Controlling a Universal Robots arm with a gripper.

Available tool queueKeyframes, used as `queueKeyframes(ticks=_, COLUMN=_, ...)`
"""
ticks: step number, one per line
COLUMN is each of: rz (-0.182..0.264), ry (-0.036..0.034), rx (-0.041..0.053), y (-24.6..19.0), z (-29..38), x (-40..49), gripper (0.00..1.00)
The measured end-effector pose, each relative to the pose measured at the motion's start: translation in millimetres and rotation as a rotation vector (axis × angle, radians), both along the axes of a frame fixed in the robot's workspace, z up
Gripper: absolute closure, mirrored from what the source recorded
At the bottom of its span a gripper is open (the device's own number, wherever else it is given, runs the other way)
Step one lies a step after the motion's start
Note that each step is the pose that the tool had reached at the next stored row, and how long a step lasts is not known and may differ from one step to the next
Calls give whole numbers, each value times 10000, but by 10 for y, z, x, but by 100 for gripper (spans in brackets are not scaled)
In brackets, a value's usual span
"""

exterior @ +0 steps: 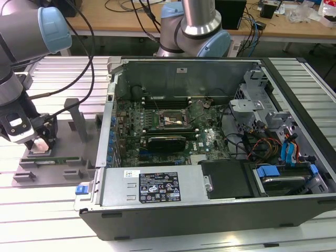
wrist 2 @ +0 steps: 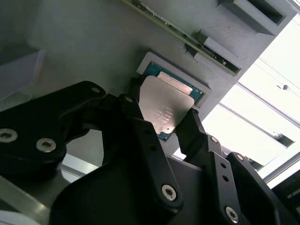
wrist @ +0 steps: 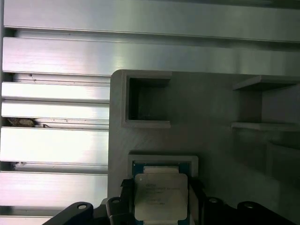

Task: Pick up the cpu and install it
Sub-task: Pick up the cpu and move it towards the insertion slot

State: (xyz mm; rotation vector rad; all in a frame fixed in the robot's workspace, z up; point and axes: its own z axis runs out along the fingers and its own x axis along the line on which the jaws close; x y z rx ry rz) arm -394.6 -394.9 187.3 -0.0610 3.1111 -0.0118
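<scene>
Reaching down at 9 o'clock of the PC case (exterior: 184,71) in the exterior view, the arm holds its wrist low over a grey fixture plate (exterior: 65,144), with the gripper (exterior: 39,140) pointing down at the plate.

Gripper state: the fingers (wrist 2: 136,115) are clenched on two opposite edges of the cpu (wrist: 160,191).

Cpu pos.: at the pale-rimmed square pocket (wrist: 161,158) of the fixture, silver lid facing the wrist cams. Whether it is seated or raised clear of the pocket cannot be told.

Qty:
- Cpu: 1.
- Fixture plate: 1, carrying 1 green memory stick (exterior: 52,160) at 6 o'clock of the gripper, and 1 further square recess (wrist: 145,101) just beside the cpu pocket.
- PC case: 1, lying on its side, cover off.
- Motherboard (exterior: 210,142): 1, with 1 dark square socket frame (exterior: 170,119) near the case centre, well apart from the gripper at approx. 3 o'clock of it.

Surface: slatted aluminium table (exterior: 47,220) under both fixture and case.

Room: wooden desk (exterior: 294,29) with cables and misc. items at 12 o'clock, behind the table.
</scene>
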Motion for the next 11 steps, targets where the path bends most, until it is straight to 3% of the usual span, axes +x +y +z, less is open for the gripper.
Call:
queueKeyframes(ticks=6, rz=0, ry=-1, rx=1, y=0, z=7, x=-1, gripper=45)
queueKeyframes(ticks=11, rz=0, ry=0, rx=0, y=0, z=85, x=-1, gripper=45)
